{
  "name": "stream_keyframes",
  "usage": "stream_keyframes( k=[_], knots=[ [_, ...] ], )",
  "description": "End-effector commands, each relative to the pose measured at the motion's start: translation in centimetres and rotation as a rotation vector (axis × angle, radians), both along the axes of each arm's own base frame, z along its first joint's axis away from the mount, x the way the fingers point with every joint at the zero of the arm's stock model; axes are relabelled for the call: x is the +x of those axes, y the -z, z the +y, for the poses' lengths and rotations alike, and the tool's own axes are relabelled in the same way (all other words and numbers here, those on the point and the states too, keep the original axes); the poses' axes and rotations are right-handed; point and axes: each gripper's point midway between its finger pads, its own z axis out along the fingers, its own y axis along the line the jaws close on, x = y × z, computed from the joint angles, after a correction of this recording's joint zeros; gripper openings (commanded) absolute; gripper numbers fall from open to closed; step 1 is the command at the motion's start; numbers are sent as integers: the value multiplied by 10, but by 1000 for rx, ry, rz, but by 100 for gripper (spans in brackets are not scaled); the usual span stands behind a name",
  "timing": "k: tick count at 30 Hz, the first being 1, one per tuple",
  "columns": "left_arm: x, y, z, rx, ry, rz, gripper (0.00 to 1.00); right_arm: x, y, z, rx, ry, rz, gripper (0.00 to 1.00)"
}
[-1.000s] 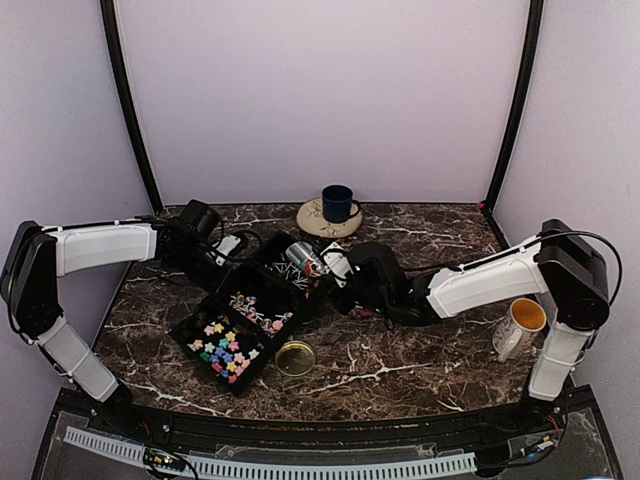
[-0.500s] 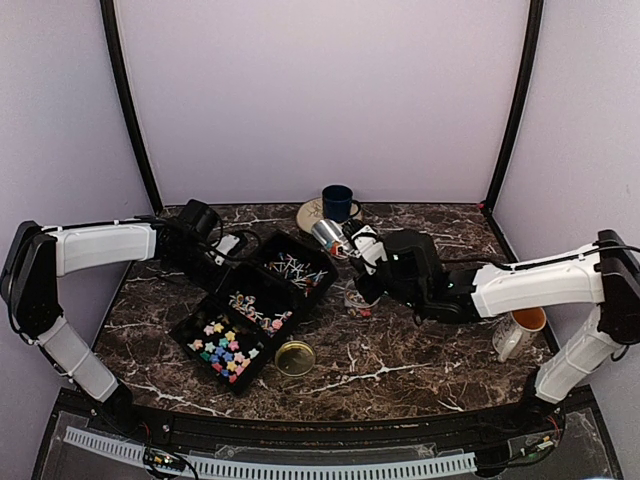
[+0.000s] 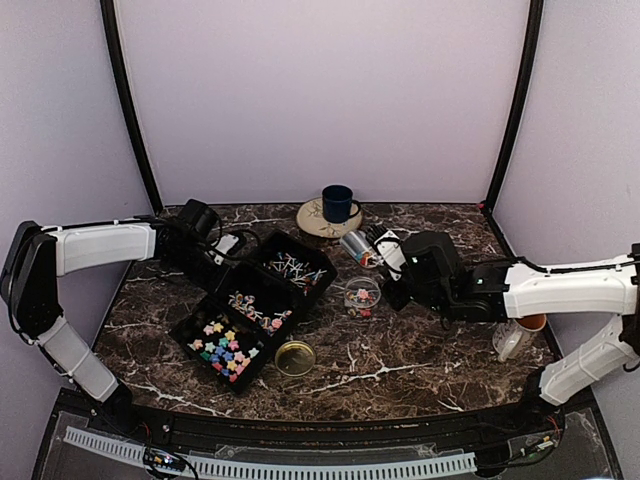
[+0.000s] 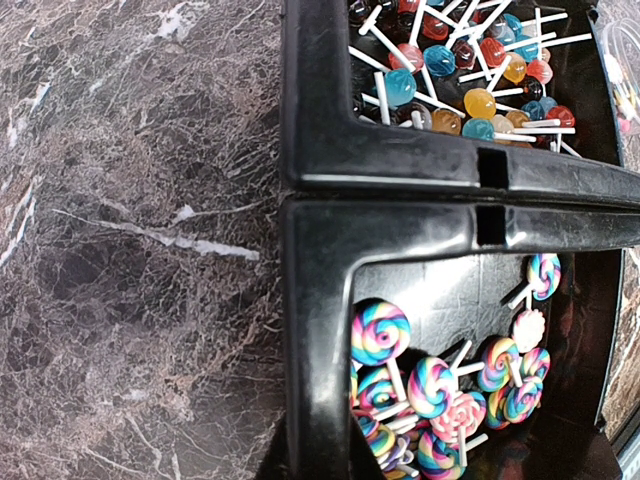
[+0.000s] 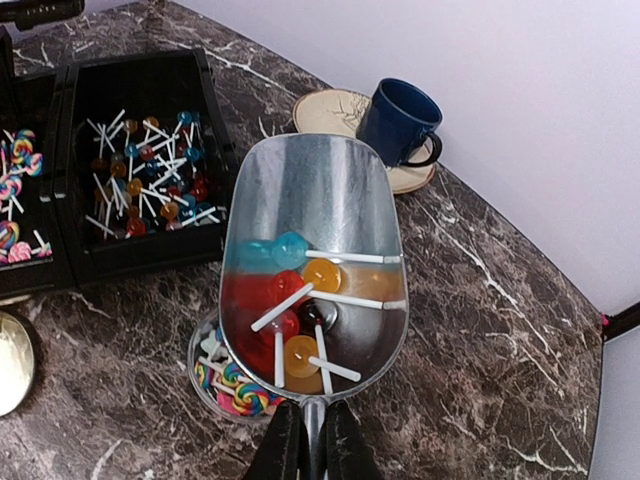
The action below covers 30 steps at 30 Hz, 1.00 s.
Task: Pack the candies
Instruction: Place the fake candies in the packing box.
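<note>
My right gripper is shut on the handle of a metal scoop. Several round lollipop candies lie in its bowl. The scoop hangs over a small clear jar that holds swirl lollipops. The black tray has round lollipops in its far part. Swirl lollipops fill the middle part and pastel stars the near part. My left gripper is shut on the tray's left wall.
A gold lid lies on the marble in front of the tray. A blue mug stands on a round coaster at the back. A white mug stands at the right, beside my right arm.
My right gripper has lifted the scoop out of the tray's far part and carried it to the right, over the jar. The left arm and the tray have stayed put.
</note>
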Motion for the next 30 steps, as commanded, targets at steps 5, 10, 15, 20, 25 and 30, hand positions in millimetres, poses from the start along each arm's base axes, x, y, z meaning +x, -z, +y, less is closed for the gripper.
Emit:
stream_keyframes(
  k=[5,10,15,20,25,30],
  knots=[
    [14,-45,-17,-131,8,-108,0,-5,11,-23,-114,70,96,0],
    [14,-44,-17,-129,7,-109,0,-13,20,-30,-160,71,162,0],
    [14,-43,-17,-128,6,-105,0,-23,27,-29,-202,42,229,0],
    [15,-42,-17,-126,4,-104,0,-30,35,-31,-266,29,268,0],
    [15,-42,-16,-126,4,-104,0,-36,40,-30,-308,16,294,0],
    [14,-43,-16,-126,4,-103,0,-41,42,-25,-350,-8,311,0]
  ],
)
